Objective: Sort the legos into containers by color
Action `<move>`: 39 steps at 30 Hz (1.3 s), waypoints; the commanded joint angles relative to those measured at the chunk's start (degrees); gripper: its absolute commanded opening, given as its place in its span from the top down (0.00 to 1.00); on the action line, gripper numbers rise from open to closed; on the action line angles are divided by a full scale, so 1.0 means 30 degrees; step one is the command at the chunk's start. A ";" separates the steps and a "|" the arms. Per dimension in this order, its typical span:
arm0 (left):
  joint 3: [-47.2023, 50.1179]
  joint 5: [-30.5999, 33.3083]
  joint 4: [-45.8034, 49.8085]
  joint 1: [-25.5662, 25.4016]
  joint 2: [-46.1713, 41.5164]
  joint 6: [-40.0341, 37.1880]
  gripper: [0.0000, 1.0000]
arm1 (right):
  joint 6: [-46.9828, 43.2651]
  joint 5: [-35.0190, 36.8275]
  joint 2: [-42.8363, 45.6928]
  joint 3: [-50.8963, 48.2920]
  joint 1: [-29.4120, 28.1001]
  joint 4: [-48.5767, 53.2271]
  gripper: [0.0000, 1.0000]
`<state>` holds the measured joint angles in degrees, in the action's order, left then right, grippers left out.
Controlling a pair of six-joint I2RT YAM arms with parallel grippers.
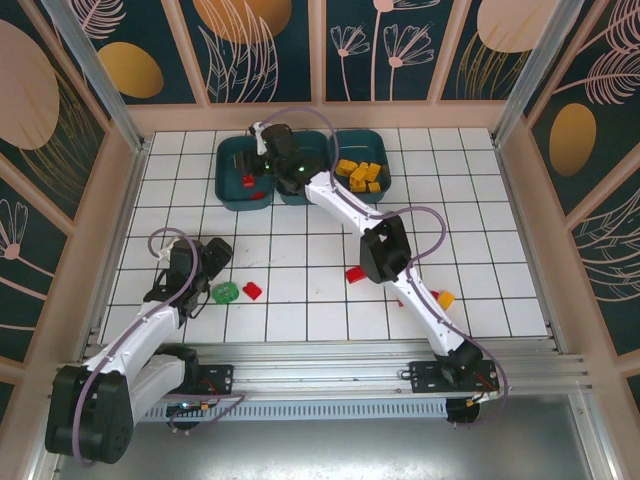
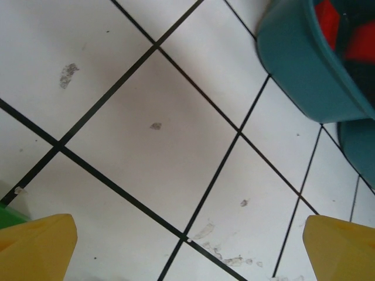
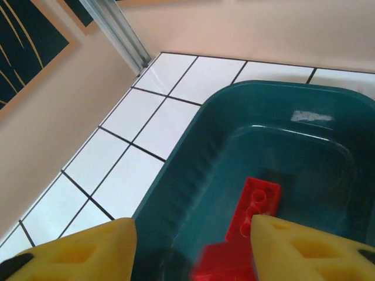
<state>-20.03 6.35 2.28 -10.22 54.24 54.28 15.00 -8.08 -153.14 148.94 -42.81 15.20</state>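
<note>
Three dark teal containers stand in a row at the back. The left container (image 1: 232, 165) (image 3: 193, 175) holds red legos (image 1: 247, 181), and the right one (image 1: 384, 160) holds several yellow legos (image 1: 360, 174). My right gripper (image 1: 262, 150) (image 3: 193, 234) hangs open over the left container. Below it lies a red brick (image 3: 258, 202), and a second, blurred red brick (image 3: 225, 263) sits low between the fingers, clear of the left finger. My left gripper (image 1: 212, 258) (image 2: 187, 252) is open over bare tiles, just behind a green lego (image 1: 225, 292) and a red one (image 1: 252, 290).
Another red lego (image 1: 355, 273) and a yellow-orange one (image 1: 445, 298) lie on the tiles near the right arm. The middle container (image 1: 293, 192) is mostly covered by the right arm. Walls and metal posts enclose the tiled floor.
</note>
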 commanded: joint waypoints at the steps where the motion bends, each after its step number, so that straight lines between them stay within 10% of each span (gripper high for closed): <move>1: -0.0939 -0.0547 0.0599 0.0099 -0.0384 -0.0781 0.01 | -0.0488 -0.0736 0.2443 -0.1919 0.0038 -0.0317 0.43; 7: -0.2085 -0.1167 0.0628 0.0099 -0.0764 -0.1545 0.02 | -0.1333 0.0018 0.6849 -0.5914 -0.0283 -0.1130 0.47; 14: -0.1748 -0.5775 -0.3123 -0.0116 0.0863 -0.1764 0.04 | -0.1380 0.3961 1.5833 -2.0242 -0.0094 -0.5882 0.43; 20: -0.3334 -0.6252 -0.6110 -0.4093 0.5495 -0.2328 0.02 | 0.0301 0.4290 2.0382 -2.8621 0.3682 -0.5913 0.33; 39: -0.4375 -0.5503 -0.7837 -0.6321 0.9272 -0.0289 0.04 | 0.0456 0.2707 1.6446 -2.8962 0.9399 -0.3520 0.36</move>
<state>-34.37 -11.81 -21.32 -29.02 83.48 52.07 15.16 2.31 -102.37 61.12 -14.74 4.93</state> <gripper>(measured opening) 0.961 0.644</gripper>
